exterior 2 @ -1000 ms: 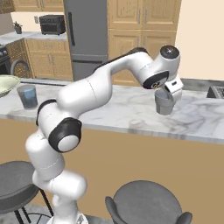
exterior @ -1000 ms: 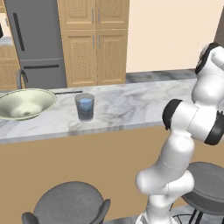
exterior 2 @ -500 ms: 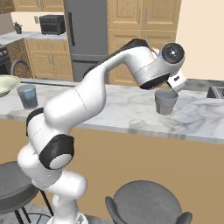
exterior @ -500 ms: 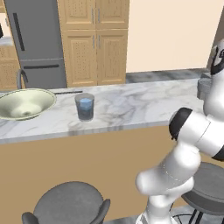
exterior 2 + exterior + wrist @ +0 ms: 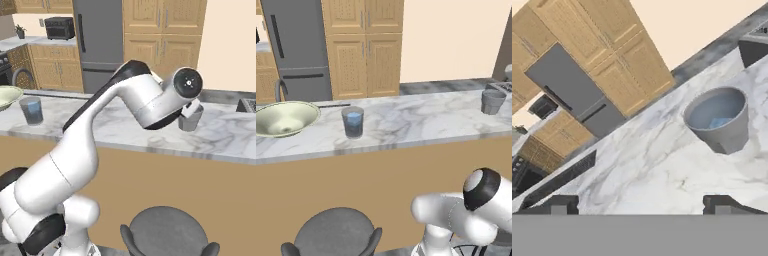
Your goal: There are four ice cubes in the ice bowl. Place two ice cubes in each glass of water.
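Note:
The right glass of water (image 5: pixel 719 120) stands on the marble counter, with blue water and one pale ice cube (image 5: pixel 720 122) inside. My gripper (image 5: pixel 641 205) is open and holds nothing; it hangs back from this glass, which lies ahead and to the right. That same glass (image 5: pixel 192 118) is partly covered by my hand in the right base view and stands free as the far-right glass (image 5: pixel 492 101) in the left base view. The left glass of water (image 5: pixel 352 121) stands beside the ice bowl (image 5: pixel 286 117). I cannot make out any cubes in the bowl.
The marble counter (image 5: pixel 416 120) runs across the scene, with a dark edge (image 5: pixel 247 105) at its far right. Round grey stools (image 5: pixel 336 232) stand below the counter's front. A grey fridge (image 5: pixel 296 50) and wooden cabinets stand behind.
My hand has lifted off the right glass and drawn back beside it, and the arm has swung low. Glasses and bowl have stayed put.

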